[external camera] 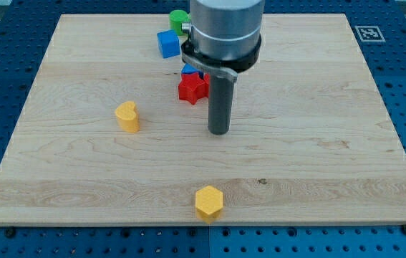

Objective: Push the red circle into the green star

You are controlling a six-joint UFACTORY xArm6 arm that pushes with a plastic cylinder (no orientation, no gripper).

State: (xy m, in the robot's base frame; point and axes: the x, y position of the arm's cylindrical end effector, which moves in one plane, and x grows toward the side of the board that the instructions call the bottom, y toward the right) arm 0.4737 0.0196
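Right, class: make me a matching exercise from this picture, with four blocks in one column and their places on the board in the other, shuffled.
Blocks:
1. yellow hexagon
2. blue cube
3. red star
4. yellow heart-like block

Places:
A. just left of my tip, a little above it
B. bottom edge, near the middle
C. near the top edge
D. left of centre, alone

Pairs: 1-B, 2-C, 3-A, 4-D

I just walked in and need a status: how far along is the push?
Nothing looks done. No red circle or green star is identifiable: only a red star-like block, a green block, and another red block largely hidden behind the arm. My tip rests below-right of the red blocks, not touching. The whole push remains.
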